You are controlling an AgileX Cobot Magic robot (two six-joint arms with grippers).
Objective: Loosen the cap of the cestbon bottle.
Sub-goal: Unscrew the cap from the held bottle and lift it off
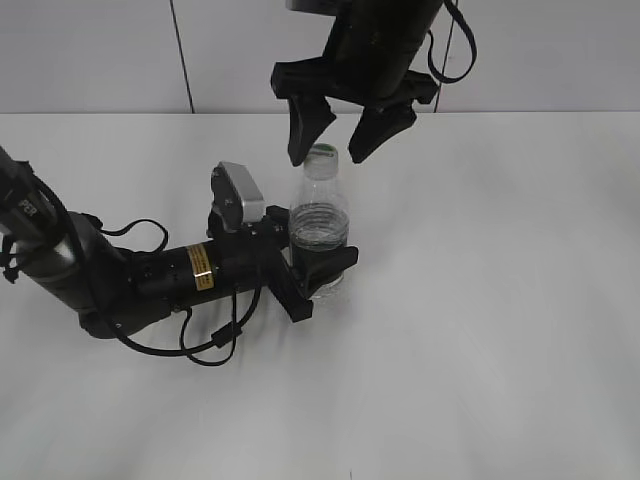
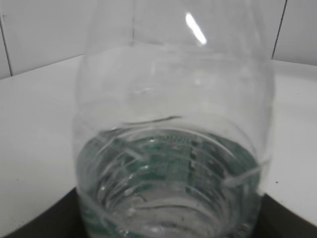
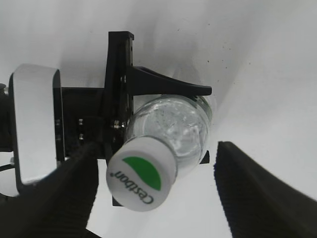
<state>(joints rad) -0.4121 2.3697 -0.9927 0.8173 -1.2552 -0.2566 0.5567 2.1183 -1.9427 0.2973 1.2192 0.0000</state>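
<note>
The left arm [image 1: 150, 275] is laid low across the white worktop [image 1: 480, 330], reaching from the left edge of the exterior view toward the bottle [image 1: 319, 225]. Its wrist is turned so that the left gripper [image 1: 318, 275] points sideways at the bottle's lower body, and the jaws are closed around that lower body, one on the near side and one on the far side. A silver-topped camera housing [image 1: 238, 195] is carried on the wrist just left of the bottle.

The right arm [image 1: 385, 35] is lowered from above the bottle and is pointed almost straight down. The right gripper [image 1: 338, 135] is held over the bottle's top with its jaws spread wide, one to the left of the cap [image 1: 322, 153] and one to the right. In the right wrist view both jaws are seen apart from the cap [image 3: 141, 173], with clear gaps on each side, so nothing is gripped by them.

The bottle is stood upright on the worktop, its long axis vertical and its neck pointed up toward the right gripper. The white cap is seated on the neck, and a green leaf mark and the word "Cestbon" are shown on its top. In the left wrist view the clear ribbed body [image 2: 173, 148] fills the frame, and a green label band is seen through the plastic low down.
</note>
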